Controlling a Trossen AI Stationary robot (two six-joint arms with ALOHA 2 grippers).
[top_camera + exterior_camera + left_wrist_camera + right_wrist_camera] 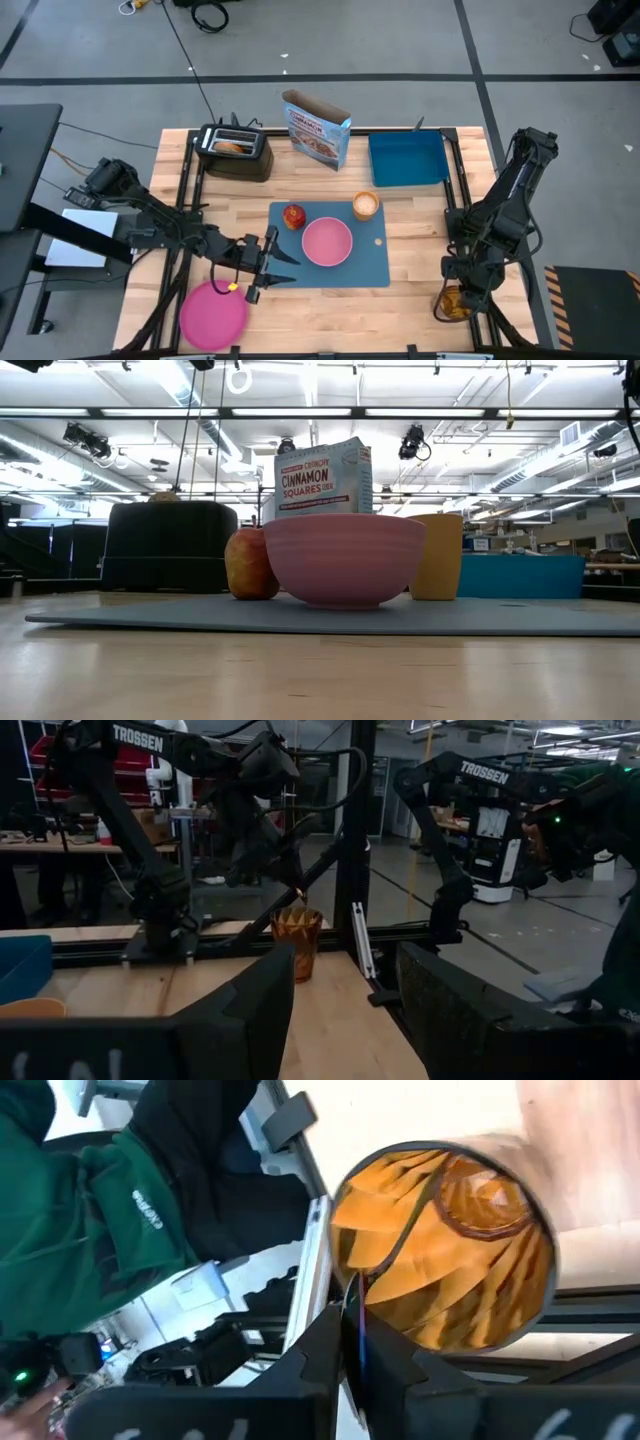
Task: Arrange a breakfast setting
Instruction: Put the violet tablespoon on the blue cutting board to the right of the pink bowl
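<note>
Spoon (357,1295) standing in amber holder (445,1245), thin, light, slippery.
Right hand (358,1342) pinching its handle; left hand (268,262) spread, idling.

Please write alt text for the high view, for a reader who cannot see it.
A small pink bowl, red-orange apple and small tan cup sit on a blue rectangular placemat. The right gripper is above an amber faceted glass at the table's corner.

Right gripper (358,1342) hanging low at the table's near right corner, fingers pinched; left gripper (268,262) hovering open.
</note>
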